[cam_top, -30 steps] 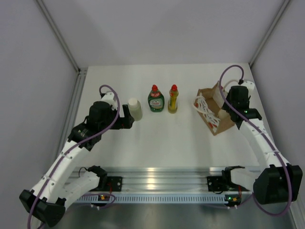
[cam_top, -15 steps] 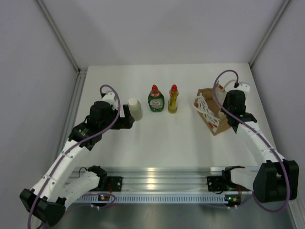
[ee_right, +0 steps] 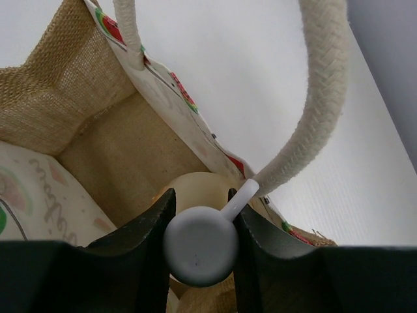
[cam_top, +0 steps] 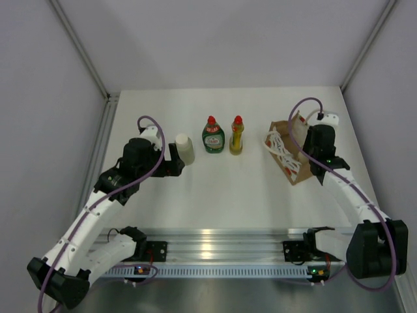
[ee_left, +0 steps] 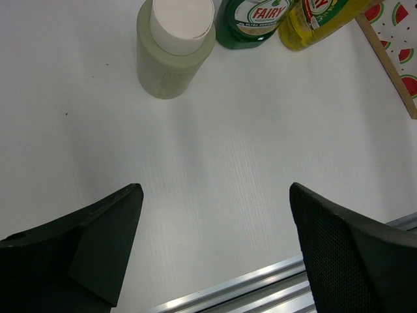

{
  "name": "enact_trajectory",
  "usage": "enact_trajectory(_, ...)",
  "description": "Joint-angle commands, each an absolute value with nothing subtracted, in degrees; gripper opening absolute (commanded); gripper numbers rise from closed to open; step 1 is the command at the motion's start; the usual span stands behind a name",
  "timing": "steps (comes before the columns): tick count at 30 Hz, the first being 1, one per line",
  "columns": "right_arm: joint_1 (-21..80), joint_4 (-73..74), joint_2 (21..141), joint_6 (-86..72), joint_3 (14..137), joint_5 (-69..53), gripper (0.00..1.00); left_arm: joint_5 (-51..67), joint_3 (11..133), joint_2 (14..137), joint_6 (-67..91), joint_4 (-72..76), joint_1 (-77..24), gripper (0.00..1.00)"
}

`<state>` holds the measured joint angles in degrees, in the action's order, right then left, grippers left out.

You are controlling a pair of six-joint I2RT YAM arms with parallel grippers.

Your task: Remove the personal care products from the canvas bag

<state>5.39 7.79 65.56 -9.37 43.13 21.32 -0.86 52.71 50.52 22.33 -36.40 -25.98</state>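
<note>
The canvas bag [cam_top: 287, 163] is at the right of the table, its white rope handles [cam_top: 276, 147] spilling to the left. My right gripper [cam_top: 310, 151] reaches into its mouth. In the right wrist view this gripper [ee_right: 201, 195] is shut on the white pump head [ee_right: 199, 246] of the peach bottle [ee_right: 195, 186], which is inside the bag [ee_right: 98, 137]. The cream cylinder [cam_top: 184, 149], green bottle [cam_top: 212, 135] and yellow bottle [cam_top: 236, 135] stand on the table. My left gripper [cam_top: 172, 160] is open and empty, just near of the cylinder [ee_left: 172, 49].
An aluminium rail [cam_top: 215, 238] runs along the table's near edge, also seen as a rail [ee_left: 260, 287] below my left fingers. One rope handle [ee_right: 313, 111] hangs across the right gripper's side. Grey walls close in the table left, right and behind.
My right gripper has closed onto the pump head, and its wrist has shifted slightly over the bag. The left arm and the three standing bottles have not moved.
</note>
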Motion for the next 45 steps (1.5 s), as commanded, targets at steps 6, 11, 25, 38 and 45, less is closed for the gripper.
enact_trajectory(6,5.8,-2.5,59.6,-6.4,43.0,19.9,0.00,-0.3,52.6,50.7,21.4,-33.8,-26.3,0.98)
enact_trajectory(11,5.8,-3.7,58.5,-5.9,42.5,18.5,0.00,-0.4,52.6,50.6,21.5,-33.8,-26.2,0.98)
enact_trajectory(25,5.9,-9.4,55.5,-4.9,40.0,13.7,0.00,-0.6,52.6,50.4,21.5,-33.9,-26.3,0.98)
enact_trajectory(38,6.0,-4.1,55.1,-4.3,47.4,10.5,0.00,-1.4,52.6,50.2,21.4,-33.9,-26.3,0.98)
enact_trajectory(45,6.7,3.0,54.7,-3.8,53.3,9.7,0.00,-1.5,52.6,50.2,21.4,-33.9,-26.4,0.98)
